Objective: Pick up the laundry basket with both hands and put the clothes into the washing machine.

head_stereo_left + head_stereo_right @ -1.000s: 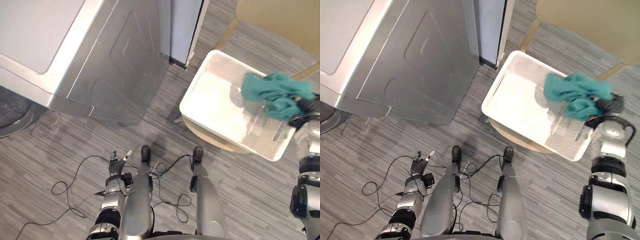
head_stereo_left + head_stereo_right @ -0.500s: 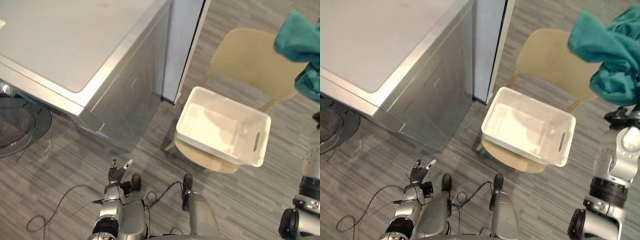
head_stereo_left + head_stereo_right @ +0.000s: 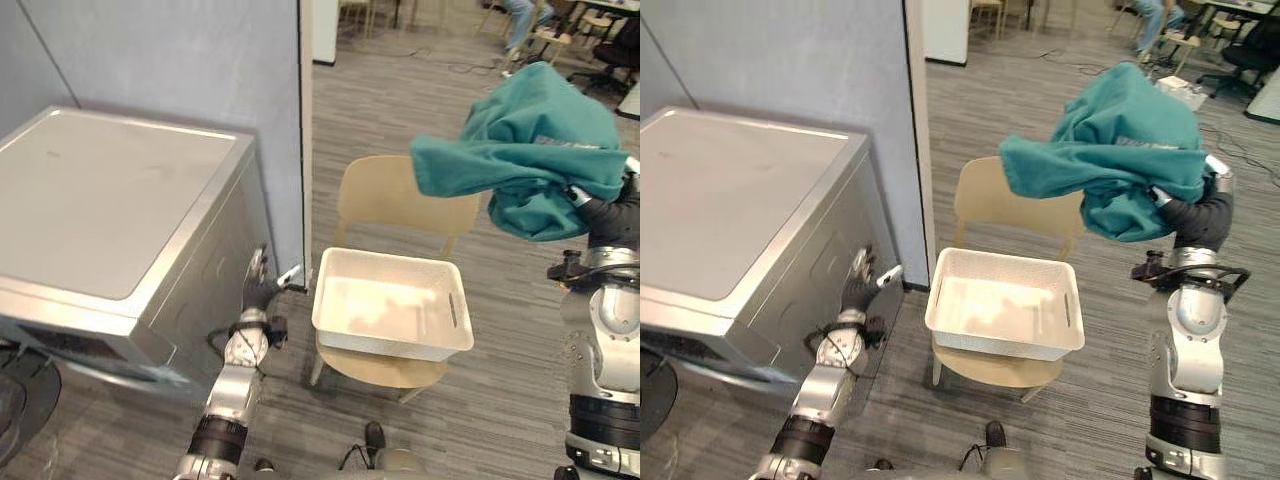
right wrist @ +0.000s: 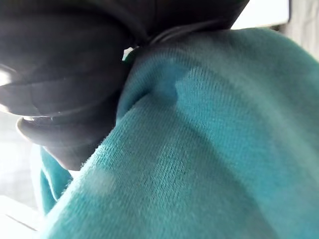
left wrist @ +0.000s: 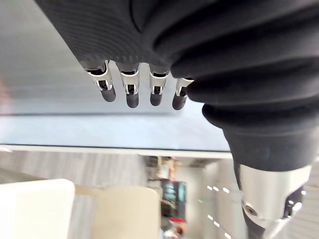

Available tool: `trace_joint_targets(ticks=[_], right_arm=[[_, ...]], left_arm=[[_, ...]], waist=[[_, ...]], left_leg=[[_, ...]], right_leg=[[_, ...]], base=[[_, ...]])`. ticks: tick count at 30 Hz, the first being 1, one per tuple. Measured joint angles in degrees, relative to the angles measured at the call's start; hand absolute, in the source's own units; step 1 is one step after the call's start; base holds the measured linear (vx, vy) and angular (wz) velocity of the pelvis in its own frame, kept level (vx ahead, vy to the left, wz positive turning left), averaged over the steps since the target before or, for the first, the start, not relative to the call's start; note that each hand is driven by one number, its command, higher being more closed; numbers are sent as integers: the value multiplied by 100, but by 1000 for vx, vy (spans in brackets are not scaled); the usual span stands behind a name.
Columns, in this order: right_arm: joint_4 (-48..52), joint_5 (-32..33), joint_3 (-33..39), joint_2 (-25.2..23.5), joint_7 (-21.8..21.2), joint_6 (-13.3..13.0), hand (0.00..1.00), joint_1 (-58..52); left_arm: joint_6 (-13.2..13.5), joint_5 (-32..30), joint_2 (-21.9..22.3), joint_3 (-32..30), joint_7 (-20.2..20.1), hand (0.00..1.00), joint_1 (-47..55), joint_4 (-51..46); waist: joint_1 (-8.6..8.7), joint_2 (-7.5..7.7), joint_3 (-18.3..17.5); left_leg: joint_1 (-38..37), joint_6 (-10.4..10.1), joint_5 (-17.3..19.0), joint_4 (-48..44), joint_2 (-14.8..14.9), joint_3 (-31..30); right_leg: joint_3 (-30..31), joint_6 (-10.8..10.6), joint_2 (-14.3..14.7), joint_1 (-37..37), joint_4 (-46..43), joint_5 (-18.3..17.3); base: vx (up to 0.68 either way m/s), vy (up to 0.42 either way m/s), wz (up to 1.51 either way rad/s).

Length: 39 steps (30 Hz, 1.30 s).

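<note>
Grey flooring, left eye view: the basket is seen empty on a chair, and the teal garment is lifted on the right hand, well apart from the washing machine. Left wrist view: the left hand is relaxed and empty. Right wrist view: the cloth is against the fingers, held by the right hand. Loading is judged not yet done.

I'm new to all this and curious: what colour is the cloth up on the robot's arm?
The cloth is plain teal green, and it shows best in the left eye view.
</note>
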<state>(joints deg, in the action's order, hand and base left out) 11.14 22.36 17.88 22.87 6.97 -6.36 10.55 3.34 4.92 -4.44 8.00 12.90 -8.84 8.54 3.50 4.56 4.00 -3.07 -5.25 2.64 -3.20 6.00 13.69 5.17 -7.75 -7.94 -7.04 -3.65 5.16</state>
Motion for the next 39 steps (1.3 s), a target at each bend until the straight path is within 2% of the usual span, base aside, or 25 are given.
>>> trace_joint_targets(ticks=[4, 7, 10, 13, 16, 21, 28, 32, 39], right_arm=[[244, 4, -443, -287, -239, 25, 100, -230], [449, 2, -685, -626, -341, 26, 100, -407], [467, 5, -889, -861, -354, 33, 100, -593], [481, 14, -1055, -904, -437, 43, 100, -618], [515, 23, -1095, -904, -465, 43, 100, -624], [558, 25, -1104, -905, -453, 40, 100, -625], [712, 47, -1246, -992, -462, 38, 100, -623], [845, 93, -1372, -1023, -463, 17, 100, -621], [889, 240, -1382, -1018, -466, 5, 100, -621]], left_arm=[[253, 495, -25, 563, -31, 0, -554, -231], [339, 1060, 12, 1069, -87, 0, -632, -384], [355, 1631, 134, 1572, -307, 0, -719, -398], [352, 2093, 170, 1980, -517, 0, -1038, -355], [354, 2519, 199, 2257, -553, 0, -1387, -332], [361, 2792, 211, 2547, -542, 0, -1683, -81], [368, 3108, 208, 2992, -547, 0, -2203, 111], [380, 3425, 209, 3238, -669, 0, -2432, 222], [360, 3543, 216, 3551, -763, 0, -2847, 379]], waist=[[105, -135, -126], [164, -227, -220], [210, -242, -230], [222, -273, -254], [230, -336, -333], [250, -458, -455], [276, -397, -491], [371, -285, -498], [453, -299, -508]], left_leg=[[-253, 13, 170, -107, 1, 204], [-392, 14, 267, -175, 2, 382], [-575, 21, 324, -182, 0, 462], [-611, -3, 448, -177, -24, 543], [-680, -4, 447, -89, -64, 518], [-681, -28, 432, -85, -62, 533], [-737, 8, 418, -112, -60, 539], [-734, 26, 442, -107, -62, 530], [-755, 51, 482, -103, -91, 508]], right_leg=[[224, -3, 36, 171, 21, 2], [427, -17, 77, 220, 16, 11], [518, -21, 95, 352, 16, 10], [630, -28, 95, 372, 14, -32], [691, -74, 107, 359, 15, -66], [729, -74, 122, 361, 75, -63], [751, -77, 132, 387, 91, 11], [743, -80, 127, 436, 101, 2], [728, -88, 89, 477, 87, -70]], base=[[15, 29, -29], [1, 22, -35], [-32, 9, -20], [-97, 4, -23], [-29, -12, -11], [30, -7, -5], [32, -4, -1], [0, 0, 0], [-1, -2, 0]])
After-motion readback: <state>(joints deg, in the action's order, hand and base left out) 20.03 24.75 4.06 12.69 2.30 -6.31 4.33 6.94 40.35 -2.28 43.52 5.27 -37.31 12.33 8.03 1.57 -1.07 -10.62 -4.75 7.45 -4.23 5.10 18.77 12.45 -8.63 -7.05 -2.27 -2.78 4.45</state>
